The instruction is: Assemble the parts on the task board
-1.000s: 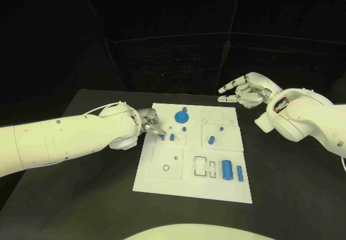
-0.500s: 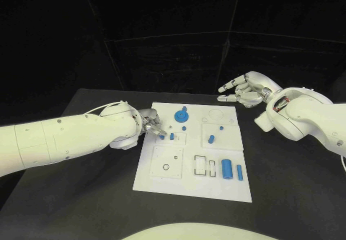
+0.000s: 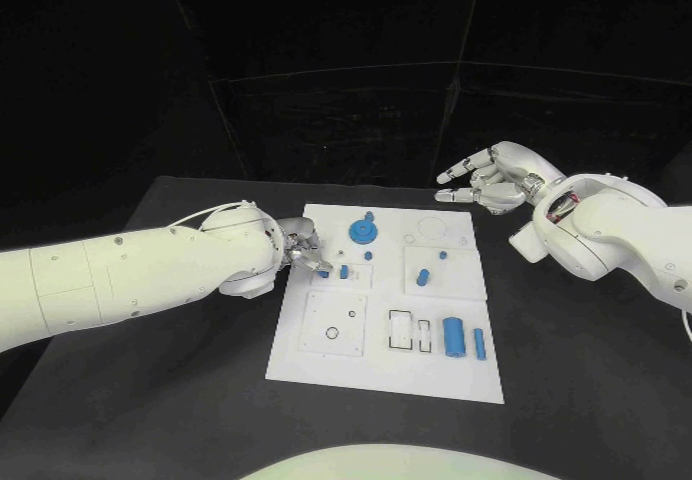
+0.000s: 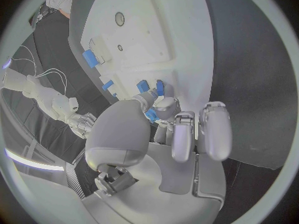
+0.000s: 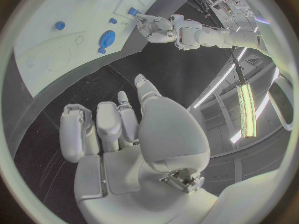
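Observation:
The white task board [image 3: 378,365] lies mid-table with blue parts on it: a round gear-like piece [image 3: 365,235] near its far edge, small pegs [image 3: 345,272], a stubby piece [image 3: 423,278] and a long cylinder [image 3: 456,338]. My left hand [image 3: 306,250] hovers over the board's left part, its fingertips low by the pegs. In the left wrist view the thumb and a finger of my left hand [image 4: 168,129] pinch a small blue part [image 4: 151,115] just above the board [image 4: 162,30]. My right hand [image 3: 490,180] is raised beyond the board's far right corner, fingers spread, holding nothing.
Black table [image 3: 159,400] surrounds the board, with bare room on both sides and in front. Outlined recesses [image 3: 408,332] and a square plate with holes [image 3: 335,325] mark the board's near half. The right wrist view shows the board [image 5: 44,50] and my left hand [image 5: 156,27].

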Tool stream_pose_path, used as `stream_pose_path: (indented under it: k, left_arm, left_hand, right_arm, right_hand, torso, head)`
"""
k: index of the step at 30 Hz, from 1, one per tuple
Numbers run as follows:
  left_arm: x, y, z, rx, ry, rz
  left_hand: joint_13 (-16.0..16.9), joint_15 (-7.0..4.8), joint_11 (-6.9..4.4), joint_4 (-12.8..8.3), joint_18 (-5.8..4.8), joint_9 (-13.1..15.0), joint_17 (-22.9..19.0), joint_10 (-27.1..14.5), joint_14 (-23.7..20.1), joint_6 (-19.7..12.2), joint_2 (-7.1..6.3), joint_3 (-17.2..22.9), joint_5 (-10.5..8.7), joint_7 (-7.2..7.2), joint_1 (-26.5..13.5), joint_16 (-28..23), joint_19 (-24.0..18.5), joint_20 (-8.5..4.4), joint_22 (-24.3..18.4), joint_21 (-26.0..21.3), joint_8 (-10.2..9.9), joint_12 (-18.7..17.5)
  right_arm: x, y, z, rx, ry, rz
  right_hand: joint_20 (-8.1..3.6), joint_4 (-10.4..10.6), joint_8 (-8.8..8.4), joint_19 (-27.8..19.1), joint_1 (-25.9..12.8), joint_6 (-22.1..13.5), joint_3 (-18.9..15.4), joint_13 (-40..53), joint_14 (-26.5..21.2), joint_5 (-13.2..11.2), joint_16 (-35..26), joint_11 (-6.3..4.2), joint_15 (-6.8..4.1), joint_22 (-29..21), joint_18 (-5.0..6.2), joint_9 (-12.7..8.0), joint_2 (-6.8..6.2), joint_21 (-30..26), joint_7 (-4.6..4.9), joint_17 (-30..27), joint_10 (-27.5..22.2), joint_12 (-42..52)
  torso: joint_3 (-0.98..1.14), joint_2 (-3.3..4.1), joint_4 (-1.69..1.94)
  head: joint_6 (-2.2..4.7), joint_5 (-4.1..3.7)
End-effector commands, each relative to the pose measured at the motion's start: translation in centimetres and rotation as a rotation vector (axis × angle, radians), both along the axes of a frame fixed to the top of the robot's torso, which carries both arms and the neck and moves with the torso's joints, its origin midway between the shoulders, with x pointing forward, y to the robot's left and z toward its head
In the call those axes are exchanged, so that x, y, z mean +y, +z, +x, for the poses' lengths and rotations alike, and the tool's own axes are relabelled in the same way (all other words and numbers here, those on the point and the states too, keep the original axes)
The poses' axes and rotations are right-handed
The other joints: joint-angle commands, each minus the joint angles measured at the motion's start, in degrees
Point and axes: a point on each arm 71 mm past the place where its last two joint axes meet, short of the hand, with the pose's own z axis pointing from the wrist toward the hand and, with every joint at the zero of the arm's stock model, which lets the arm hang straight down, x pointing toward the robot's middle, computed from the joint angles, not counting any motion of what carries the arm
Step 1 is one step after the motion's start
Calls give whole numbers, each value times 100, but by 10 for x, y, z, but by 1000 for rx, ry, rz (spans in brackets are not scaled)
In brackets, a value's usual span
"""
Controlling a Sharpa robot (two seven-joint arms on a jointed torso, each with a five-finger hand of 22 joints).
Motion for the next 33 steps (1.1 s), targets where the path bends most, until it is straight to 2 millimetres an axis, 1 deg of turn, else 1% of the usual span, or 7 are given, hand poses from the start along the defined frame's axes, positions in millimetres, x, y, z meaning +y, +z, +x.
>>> stream_pose_path:
  k: [1, 8, 11, 19, 23, 26, 33]
  left_arm:
    - [-2, -3, -3, 26, -17, 22]
    - [-2, -3, -2, 27, -17, 23]
    - [-2, -4, -1, 26, -16, 23]
    - [-4, -4, -1, 28, -19, 20]
    - [-4, -4, 0, 30, -19, 21]
    - [-4, -5, 1, 32, -16, 24]
    - [-3, -5, 2, 33, -9, 29]
  left_hand:
    - [0, -17, 8, -542, -44, 8, 1509, 28, 605, -2, 27, 574, 20, -35, 4, 18, 97, -20, 260, -30, 37, 15]
    - [13, -20, 5, -548, -44, 13, 1509, 34, 605, 2, 15, 591, 20, -39, -5, 18, 98, -21, 263, -29, 51, 26]
    - [20, -25, -1, -525, -45, 24, 1509, 44, 605, 21, -14, 605, 17, -49, -71, 18, 100, -25, 268, -27, 87, 36]
    - [60, -50, -35, -294, -50, 55, 1509, 81, 605, 109, -153, 418, 12, -98, -472, 18, 111, -45, 290, -17, 214, 92]
    - [84, -70, -56, -179, -53, 78, 1509, 95, 605, 158, -227, 211, 11, -123, -647, 18, 119, -63, 308, -8, 292, 125]
    - [98, -79, -65, -143, -55, 91, 1509, 102, 605, 174, -244, 123, 12, -134, -693, 18, 124, -72, 317, -2, 330, 141]
    - [111, -91, -78, -86, -59, 119, 1509, 110, 605, 193, -253, -8, 13, -151, -751, 18, 131, -85, 333, 7, 395, 159]
  right_arm:
    - [1, 1, 0, -4, 12, 0]
    - [1, 1, 0, -4, 13, 1]
    - [2, 1, 0, -4, 13, 1]
    - [1, 1, -1, -4, 12, 1]
    - [1, 2, -1, -4, 11, 1]
    - [1, 2, -1, -4, 11, 1]
    - [1, 2, -1, -5, 10, 1]
  right_hand:
    - [-13, -9, 35, -26, -41, 22, -18, 134, 15, 37, -29, -13, -26, 437, 101, -7, 28, -32, -8, -1, 3, -8]
    - [-13, -9, 35, -26, -41, 22, -18, 134, 15, 37, -29, -13, -26, 437, 101, -7, 28, -32, -8, -1, 3, -8]
    - [-13, -9, 35, -26, -41, 22, -18, 134, 15, 37, -29, -13, -26, 437, 101, -7, 28, -32, -8, -1, 3, -8]
    - [-13, -9, 35, -26, -41, 22, -18, 134, 15, 37, -29, -13, -26, 437, 101, -7, 28, -32, -8, -1, 3, -8]
    - [-13, -9, 35, -26, -41, 22, -18, 134, 15, 37, -29, -13, -26, 437, 101, -7, 28, -32, -8, -1, 3, -8]
    - [-13, -9, 35, -26, -41, 22, -18, 134, 15, 37, -29, -13, -26, 437, 101, -7, 28, -32, -8, -1, 3, -8]
    - [-13, -9, 35, -26, -41, 22, -18, 134, 15, 37, -29, -13, -26, 437, 101, -7, 28, -32, -8, -1, 3, -8]
  torso:
    - [-1, 0, 3]
    - [0, 0, 1]
    - [2, 2, -3]
    - [-1, 4, -5]
    - [1, 1, -3]
    - [3, 0, -1]
    - [-1, -2, 0]
  head:
    - [-2, -2]
    - [-4, 1]
    - [-10, 5]
    - [-24, -4]
    - [-30, -10]
    - [-30, -17]
    - [-30, -25]
